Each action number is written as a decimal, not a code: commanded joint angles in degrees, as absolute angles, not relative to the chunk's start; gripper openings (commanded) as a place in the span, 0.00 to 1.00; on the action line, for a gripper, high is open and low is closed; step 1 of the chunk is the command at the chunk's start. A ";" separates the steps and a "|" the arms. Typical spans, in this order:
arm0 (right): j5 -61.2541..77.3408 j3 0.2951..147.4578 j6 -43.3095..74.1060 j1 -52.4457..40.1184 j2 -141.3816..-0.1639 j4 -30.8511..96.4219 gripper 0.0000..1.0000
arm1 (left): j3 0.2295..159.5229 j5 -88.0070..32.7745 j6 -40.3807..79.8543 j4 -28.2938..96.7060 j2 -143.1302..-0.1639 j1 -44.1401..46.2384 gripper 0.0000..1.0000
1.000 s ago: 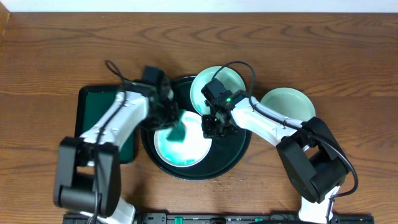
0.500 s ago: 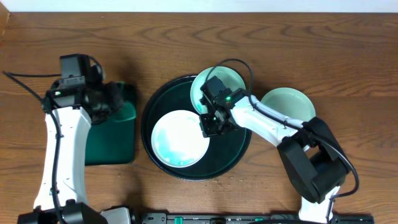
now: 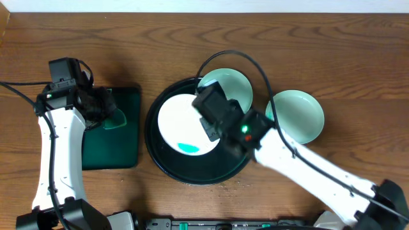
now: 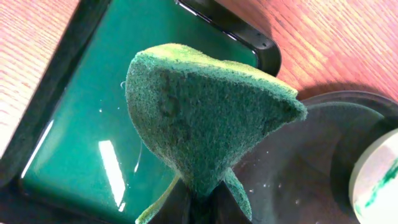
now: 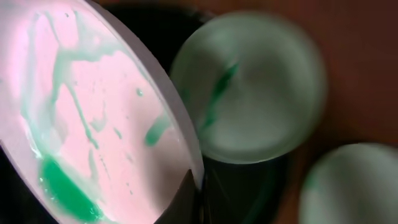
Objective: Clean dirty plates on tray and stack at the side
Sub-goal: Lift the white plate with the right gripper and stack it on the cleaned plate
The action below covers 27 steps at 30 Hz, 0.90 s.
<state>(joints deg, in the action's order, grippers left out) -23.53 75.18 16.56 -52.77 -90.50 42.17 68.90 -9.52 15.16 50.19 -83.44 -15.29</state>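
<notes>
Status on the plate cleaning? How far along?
Done, apparently: one plate sits off the black tray on the table, though a green smear shows at its left edge. In hand: right gripper tilts a second plate, green residue pooled at its lower edge; left gripper holds the sponge over the green tray. Left: the streaked rear plate, then stacking.

Place: a robot test bench, dressed as a dishwashing spot.
Surface: a brown wood-grain table [image 3: 358, 51].
Far edge: a pale strip of wall [image 3: 204, 5] runs along it.
Near edge: a black rail [image 3: 223, 224] carries two white-and-black arms [image 3: 61, 147].
Wiring: loose black cables [image 3: 227, 53] loop above the table.
Kitchen props: a green sponge [image 4: 205, 124], a green tray [image 3: 118, 147], a round black tray [image 3: 185, 171], a smeared plate [image 3: 182, 124].
</notes>
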 commanded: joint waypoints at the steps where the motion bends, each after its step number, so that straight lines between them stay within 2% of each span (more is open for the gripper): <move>1: -46.26 76.09 13.15 -57.98 -88.97 41.74 0.01 | 69.43 -7.84 14.63 50.30 -83.59 -15.53 0.07; 10: -76.31 76.09 2.72 -70.02 -88.97 32.88 0.01 | 69.43 -7.84 14.61 50.30 -83.59 -15.53 0.07; 13: -79.85 76.09 -4.71 -70.61 -88.97 26.55 0.01 | 69.43 -7.84 14.63 50.30 -83.59 -15.53 0.08; 17: -80.14 76.09 -10.35 -70.57 -88.97 20.27 0.01 | 69.43 -7.84 14.63 50.30 -83.59 -15.53 0.07; 21: -77.67 76.09 -10.28 -70.52 -88.97 19.70 0.01 | 69.43 -7.84 14.63 50.46 -83.59 -15.53 0.07; 24: -70.43 76.07 -4.49 -70.04 -88.97 25.30 0.01 | 69.41 -7.84 14.63 50.63 -83.59 -15.53 0.07; 27: -55.66 76.07 7.20 -67.57 -88.97 34.57 0.01 | 69.34 -7.84 14.61 50.59 -83.59 -15.53 0.07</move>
<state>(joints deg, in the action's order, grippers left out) -68.20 75.48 -3.42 -69.63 -89.93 31.38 68.90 -8.58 15.16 50.59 -83.48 -15.29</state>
